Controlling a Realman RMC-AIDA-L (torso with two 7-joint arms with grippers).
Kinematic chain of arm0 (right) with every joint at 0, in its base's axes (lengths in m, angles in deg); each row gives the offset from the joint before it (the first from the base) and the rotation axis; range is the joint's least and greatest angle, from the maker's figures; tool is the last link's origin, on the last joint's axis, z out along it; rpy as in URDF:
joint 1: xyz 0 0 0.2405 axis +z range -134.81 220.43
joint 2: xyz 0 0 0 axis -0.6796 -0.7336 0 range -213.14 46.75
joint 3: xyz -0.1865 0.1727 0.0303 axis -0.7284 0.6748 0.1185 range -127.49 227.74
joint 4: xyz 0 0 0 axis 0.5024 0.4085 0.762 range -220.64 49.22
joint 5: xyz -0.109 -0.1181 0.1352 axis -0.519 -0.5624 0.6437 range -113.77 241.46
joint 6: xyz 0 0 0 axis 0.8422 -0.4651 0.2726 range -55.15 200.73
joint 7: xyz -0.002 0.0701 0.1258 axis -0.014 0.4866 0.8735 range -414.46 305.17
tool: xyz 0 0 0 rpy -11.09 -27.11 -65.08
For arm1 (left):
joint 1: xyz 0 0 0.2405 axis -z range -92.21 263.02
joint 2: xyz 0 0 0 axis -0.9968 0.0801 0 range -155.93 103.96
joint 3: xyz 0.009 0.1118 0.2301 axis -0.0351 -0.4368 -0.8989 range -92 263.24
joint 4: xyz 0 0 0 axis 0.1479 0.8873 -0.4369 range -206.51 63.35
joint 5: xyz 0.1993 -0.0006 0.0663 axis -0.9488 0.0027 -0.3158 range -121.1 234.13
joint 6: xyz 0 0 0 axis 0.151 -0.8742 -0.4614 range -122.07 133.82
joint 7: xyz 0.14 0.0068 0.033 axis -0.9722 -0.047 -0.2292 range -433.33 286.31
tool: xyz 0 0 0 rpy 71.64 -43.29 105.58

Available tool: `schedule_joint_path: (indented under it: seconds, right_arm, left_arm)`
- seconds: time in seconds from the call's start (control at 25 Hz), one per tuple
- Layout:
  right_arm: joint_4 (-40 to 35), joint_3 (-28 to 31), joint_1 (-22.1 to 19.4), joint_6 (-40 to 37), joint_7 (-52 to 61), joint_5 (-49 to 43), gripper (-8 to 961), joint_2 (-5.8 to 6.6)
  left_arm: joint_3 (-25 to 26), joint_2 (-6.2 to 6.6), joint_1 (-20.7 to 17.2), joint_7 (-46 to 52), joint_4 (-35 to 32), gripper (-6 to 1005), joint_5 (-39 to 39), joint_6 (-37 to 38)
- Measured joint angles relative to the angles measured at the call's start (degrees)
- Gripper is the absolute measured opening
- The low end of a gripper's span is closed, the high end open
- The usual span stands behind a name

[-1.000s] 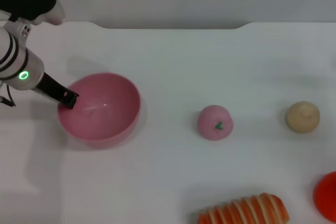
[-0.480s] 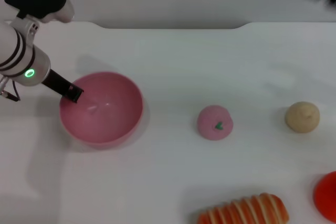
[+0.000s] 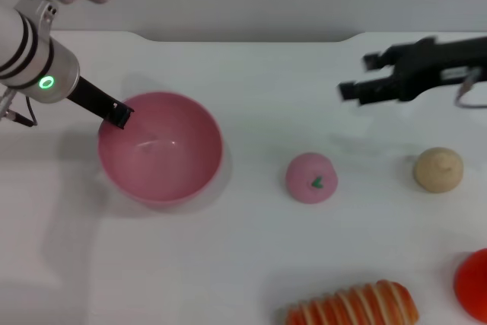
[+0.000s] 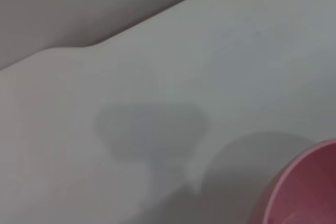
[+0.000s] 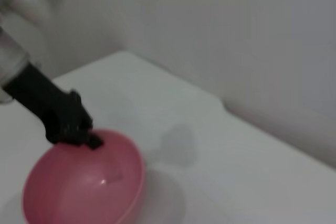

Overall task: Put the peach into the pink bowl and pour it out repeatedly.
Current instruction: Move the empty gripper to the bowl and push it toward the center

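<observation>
The pink bowl (image 3: 161,150) is held upright and empty just above the white table, left of centre. My left gripper (image 3: 119,116) is shut on its rim at the far left side; the right wrist view shows the same grip (image 5: 79,132) on the bowl (image 5: 84,182). An edge of the bowl (image 4: 307,190) shows in the left wrist view. The peach (image 3: 310,178) lies on the table right of the bowl, its green leaf mark facing me. My right gripper (image 3: 356,75) hovers open behind and to the right of the peach, well apart from it.
A beige ball (image 3: 438,169) lies right of the peach. A red round object (image 3: 473,283) sits at the front right edge, and an orange striped bread-like toy (image 3: 354,306) lies along the front. The table's back edge (image 3: 243,36) meets a grey wall.
My left gripper has carried the bowl a little to the right and away from me. My right arm has come into view from the right, toward the space behind the peach.
</observation>
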Motion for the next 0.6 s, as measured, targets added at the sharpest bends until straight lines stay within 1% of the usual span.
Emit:
schedule_joint_path:
  seconds: [0.12,0.28,0.4,0.44,0.6]
  right_arm:
    - [6.4,-0.78,2.78,1.55,-0.08,-0.8,789,0.16]
    - [10.55,-3.72,4.61,4.32,-0.26,-3.79,789,0.08]
    - [10.84,-5.88,5.42,4.11,1.8,-6.93,789,0.05]
    - [10.56,-6.31,5.67,3.73,2.78,-8.34,789,0.06]
    - [9.73,-7.23,5.97,3.01,4.9,-11.26,788,0.1]
  left_arm:
    - [0.1,0.02,0.4,0.25,-2.41,47,0.54,-2.26]
    - [0.63,0.04,1.44,0.8,-5.19,47,1.02,-4.47]
    - [1.35,0.05,2.05,0.86,-5.43,47,1.26,-4.95]
    - [2.14,0.06,2.71,0.9,-5.3,47,1.31,-5.25]
    - [2.5,0.04,3.23,1.0,-5.29,47,1.41,-5.42]
